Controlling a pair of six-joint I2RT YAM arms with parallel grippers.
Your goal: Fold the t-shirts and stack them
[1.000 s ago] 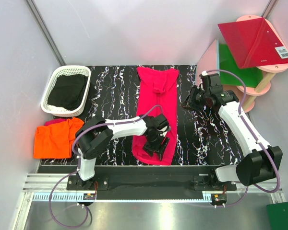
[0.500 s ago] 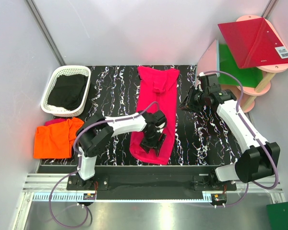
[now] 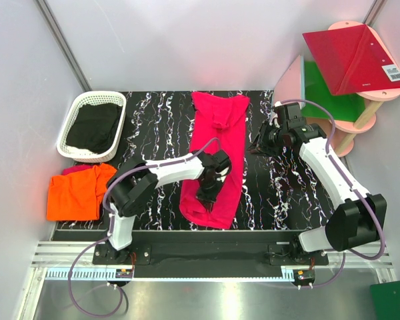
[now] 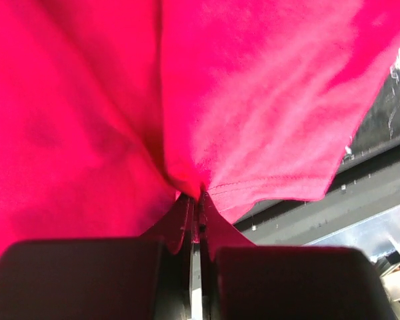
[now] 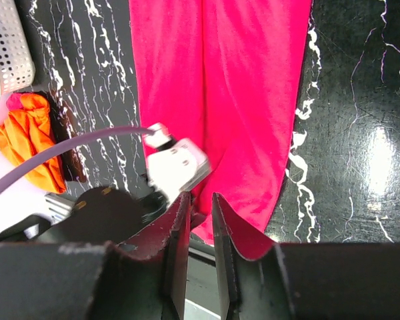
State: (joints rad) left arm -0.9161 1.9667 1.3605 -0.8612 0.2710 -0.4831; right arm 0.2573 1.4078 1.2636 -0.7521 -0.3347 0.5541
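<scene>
The pink t-shirt (image 3: 217,143) is lying lengthwise down the middle of the black marbled table (image 3: 153,133), with its neck end at the far edge and its hem end toward the arm bases. The left gripper (image 3: 209,195) is sitting on the near part of this shirt. In the left wrist view its jaws are pressing together on a small pinch of pink cloth right at the stitched hem. The fabric is bunching and rising into a ridge where the fingers (image 4: 177,223) are meeting, and the rest of the cloth is spreading away above them.

The right gripper (image 3: 259,147) is hovering over bare table just beside the right edge of the pink shirt, about level with its middle. In its own camera the jaws are standing slightly apart with only a narrow gap. Nothing is sitting between them, and the shirt is showing well below and beyond the fingertips (image 5: 177,233), not touching them.

The orange t-shirt (image 3: 72,195) is resting folded on the table at its left edge, well apart from both grippers. A bit of pink is peeking out at its far corner.

Beyond it, a white basket (image 3: 77,110) is holding dark cloth (image 3: 97,127). At the far right, a red panel (image 3: 353,57) is lying over a green panel (image 3: 327,90) on a pink stand (image 3: 360,110).
</scene>
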